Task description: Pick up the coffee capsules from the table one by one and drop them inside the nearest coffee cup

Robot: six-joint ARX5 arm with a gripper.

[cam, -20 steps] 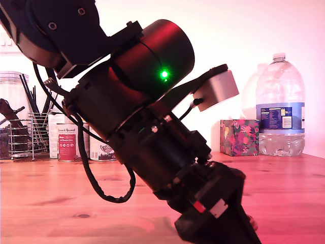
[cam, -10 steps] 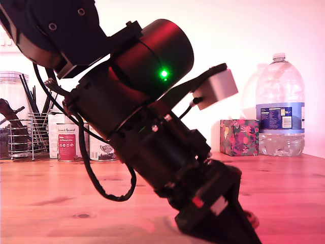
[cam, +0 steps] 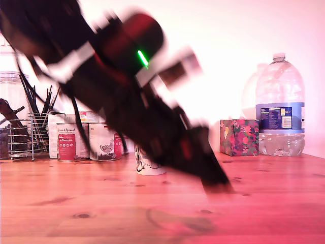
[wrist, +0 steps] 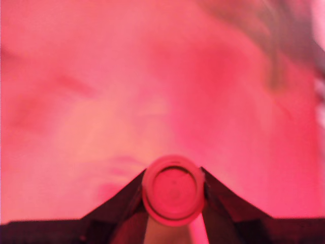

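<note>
Gripper clamps the capsule; blurred arm partly hides the mug beside tins

We see the counter in light pine with visible grain and dark knots, under a pink-red cast. The arm is black and blurred, with one bright green light and a pale grey-white block. The end effector shows dark, almost black fingers, and between them the capsule is reddish-pink and round. The cup is white with a dark print. Two tins are red and white. The box has a floral pattern of many colours. The bottle is clear with a blue label.
</note>
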